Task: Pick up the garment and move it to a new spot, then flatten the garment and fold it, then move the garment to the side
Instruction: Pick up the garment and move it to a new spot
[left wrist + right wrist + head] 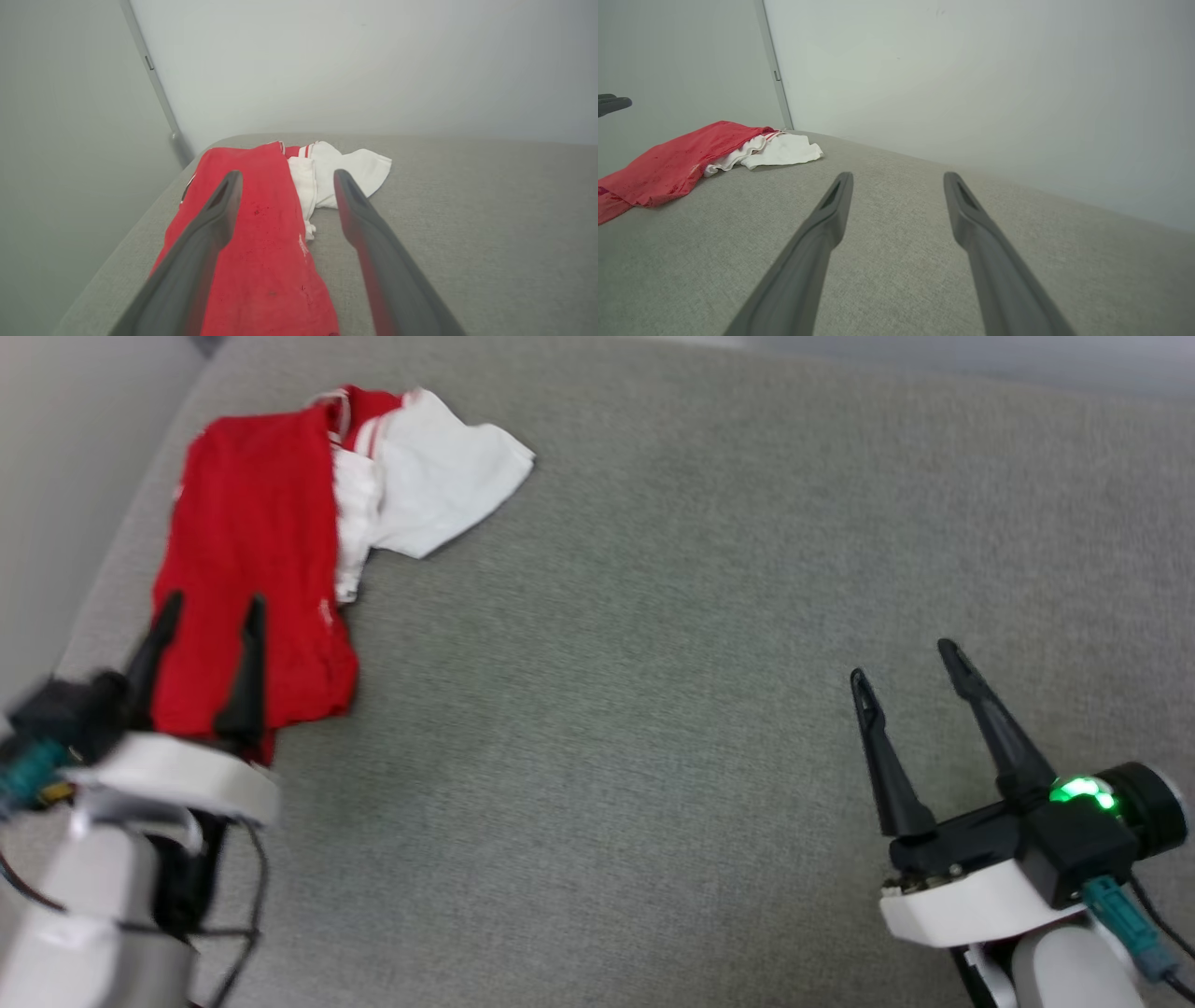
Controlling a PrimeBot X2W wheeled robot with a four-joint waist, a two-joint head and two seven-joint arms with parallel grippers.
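Head view: garment (252, 560) lies bunched along the cushion's (653, 709) left edge, long axis pointing away, near end under the left gripper (213, 609), jaws spread and holding nothing; right gripper (901, 658), likewise spread and bare, sits well apart.

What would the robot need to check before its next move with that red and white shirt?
1. Is the left hand open: ok, fingers spread with nothing between them.
2. Is the right hand open: ok, over the bare grey surface, well apart from the shirt.
3. Is the shirt wholly on the grey surface: ok, though close to its left edge.
4. Is the shirt flat and neatly folded: not ok, it is a long red strip with a white sleeve rumpled out to one side.
5. Is the left hand touching the shirt: no; it is over the near end.
6. Is there free room beside the shirt: ok, on its right.
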